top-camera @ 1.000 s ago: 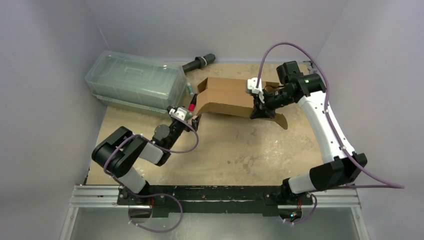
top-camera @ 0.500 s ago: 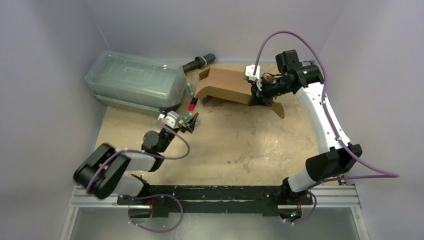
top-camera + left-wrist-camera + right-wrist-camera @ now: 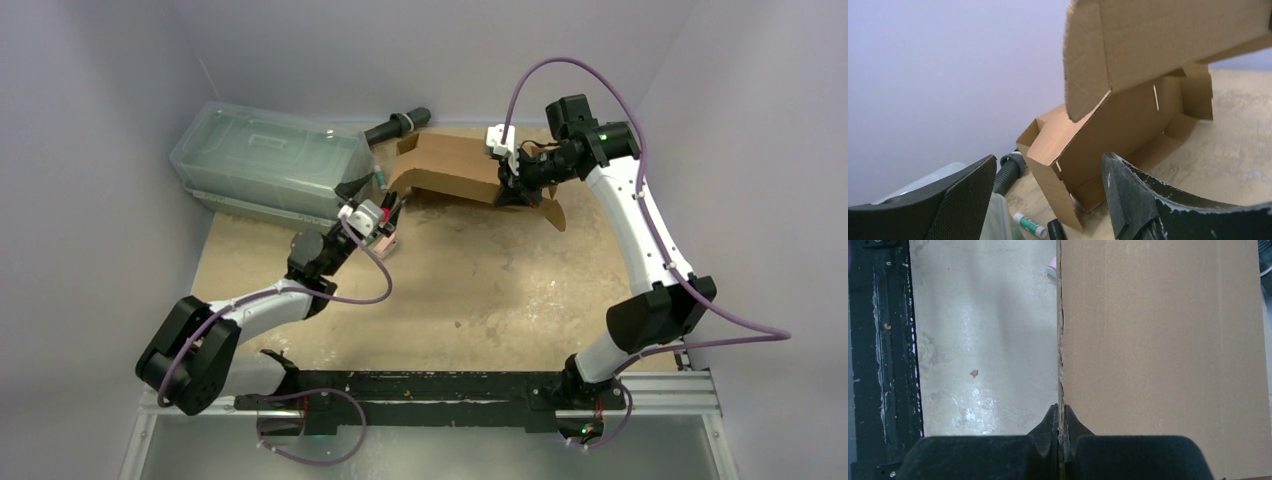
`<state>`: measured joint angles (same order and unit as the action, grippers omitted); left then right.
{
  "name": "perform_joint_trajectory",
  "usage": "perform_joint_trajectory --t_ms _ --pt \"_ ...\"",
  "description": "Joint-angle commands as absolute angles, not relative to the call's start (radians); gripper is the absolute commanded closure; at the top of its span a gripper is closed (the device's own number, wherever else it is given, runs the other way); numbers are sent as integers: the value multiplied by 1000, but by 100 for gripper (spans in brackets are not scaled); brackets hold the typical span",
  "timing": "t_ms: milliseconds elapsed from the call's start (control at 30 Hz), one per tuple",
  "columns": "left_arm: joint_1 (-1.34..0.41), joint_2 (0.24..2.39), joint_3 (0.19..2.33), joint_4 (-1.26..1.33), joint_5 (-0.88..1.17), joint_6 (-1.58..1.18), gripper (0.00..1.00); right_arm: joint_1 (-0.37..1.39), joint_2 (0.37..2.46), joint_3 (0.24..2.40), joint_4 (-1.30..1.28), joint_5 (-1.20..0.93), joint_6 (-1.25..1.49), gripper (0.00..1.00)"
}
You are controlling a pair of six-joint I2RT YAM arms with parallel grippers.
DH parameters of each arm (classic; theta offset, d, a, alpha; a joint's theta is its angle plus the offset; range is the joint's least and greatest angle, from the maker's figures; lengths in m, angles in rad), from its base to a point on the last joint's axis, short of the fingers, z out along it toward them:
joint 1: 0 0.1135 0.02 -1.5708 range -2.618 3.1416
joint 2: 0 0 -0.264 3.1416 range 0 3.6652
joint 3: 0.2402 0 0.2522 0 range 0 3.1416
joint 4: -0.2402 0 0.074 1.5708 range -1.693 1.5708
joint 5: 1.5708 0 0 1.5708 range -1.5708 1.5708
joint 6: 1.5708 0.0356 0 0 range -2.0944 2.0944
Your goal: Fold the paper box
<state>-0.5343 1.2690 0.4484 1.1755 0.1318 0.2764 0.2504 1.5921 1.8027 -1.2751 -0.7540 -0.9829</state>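
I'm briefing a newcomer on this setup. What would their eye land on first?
The brown paper box, half-formed at the far side of the table, with the right gripper shut on the edge of one panel. Next, the left gripper, open and aimed at the box's left end. A clear container sits far left.

Right arm (image 3: 640,228): white links, black joints.
Left arm (image 3: 262,303): black shoulder, white forearm.
Cables (image 3: 540,75): purple, looping.
Fingers (image 3: 968,200): black, textured pads, scuffed white.
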Motion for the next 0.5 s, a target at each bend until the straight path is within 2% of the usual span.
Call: perform_joint_trajectory --t_ms 0,100,233,333,467 --pt "-534 1304 558 1054 196 371 25 253 1584 1847 -1287 -782 -972 100" --pt "-534 1339 598 1043 202 392 32 253 1589 1851 -1296 -778 -977 100" --pt "-533 1367 659 965 235 418 47 253 1601 1867 -1304 -787 -983 100" --pt "-534 1374 666 955 246 429 64 253 1607 1878 -1307 -786 -983 100" --pt "-534 1374 676 926 252 448 98 253 1618 1898 -1313 -779 -983 100"
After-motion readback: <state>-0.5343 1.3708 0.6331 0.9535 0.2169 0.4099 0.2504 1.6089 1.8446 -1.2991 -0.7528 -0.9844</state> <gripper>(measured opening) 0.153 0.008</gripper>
